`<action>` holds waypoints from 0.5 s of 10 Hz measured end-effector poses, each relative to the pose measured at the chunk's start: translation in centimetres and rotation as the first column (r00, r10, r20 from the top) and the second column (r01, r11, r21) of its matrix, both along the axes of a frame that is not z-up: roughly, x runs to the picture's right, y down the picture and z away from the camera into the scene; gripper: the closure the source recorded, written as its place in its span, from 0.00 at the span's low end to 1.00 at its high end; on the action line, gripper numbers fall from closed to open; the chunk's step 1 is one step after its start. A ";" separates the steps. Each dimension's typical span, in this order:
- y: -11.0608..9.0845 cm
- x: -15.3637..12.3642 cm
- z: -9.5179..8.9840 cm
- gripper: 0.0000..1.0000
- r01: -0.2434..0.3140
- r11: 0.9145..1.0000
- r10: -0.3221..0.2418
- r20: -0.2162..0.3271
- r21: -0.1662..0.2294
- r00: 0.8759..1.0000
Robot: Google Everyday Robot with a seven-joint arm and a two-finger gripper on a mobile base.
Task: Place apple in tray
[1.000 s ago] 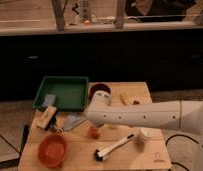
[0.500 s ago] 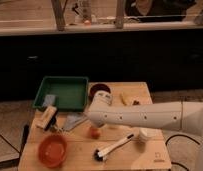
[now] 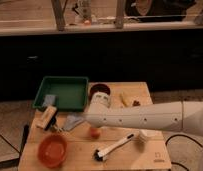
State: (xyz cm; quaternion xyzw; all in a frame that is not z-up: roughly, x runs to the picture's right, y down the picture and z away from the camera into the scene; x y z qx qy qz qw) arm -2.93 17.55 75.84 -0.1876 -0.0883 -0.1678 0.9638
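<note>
- Apple: small, round, orange-red, resting on the wooden surface near its front middle, between the orange bowl and the brush, apart from both.
- Hand: at the end of the white arm, low over the apple's far side. Cannot tell whether spread or pressed together, nor whether touching the fruit.
- Probably firm and stiff under a squeeze, light for its size, with smooth, rather slippery skin. Likely to roll or slip out if pinched off-centre.
- Best taken from above across the widest part, centred, so as not to squirt sideways toward the bowl or the brush.
- Moderate squeeze should do: too hard risks bruising, too light risks a drop on the way.
- Tray: dark green, at the back left of the surface, well apart from the apple, with a greyish block in its near left corner. Better to set down low on the bare middle, away from the sloping sides, to check any rolling.
</note>
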 end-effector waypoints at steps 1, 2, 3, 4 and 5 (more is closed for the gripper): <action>-0.5 0.0 -0.7 0.26 -0.001 1.000 0.001 -0.007 0.014 1.000; -0.9 -0.1 -1.1 0.21 -0.002 1.000 0.002 -0.008 0.021 1.000; -1.1 -0.1 -1.2 0.20 -0.008 1.000 0.008 -0.004 0.013 1.000; -1.0 -0.2 -1.1 0.20 -0.013 1.000 0.013 0.003 -0.009 1.000; -0.9 -0.2 -0.9 0.20 -0.020 0.999 0.020 0.007 -0.035 1.000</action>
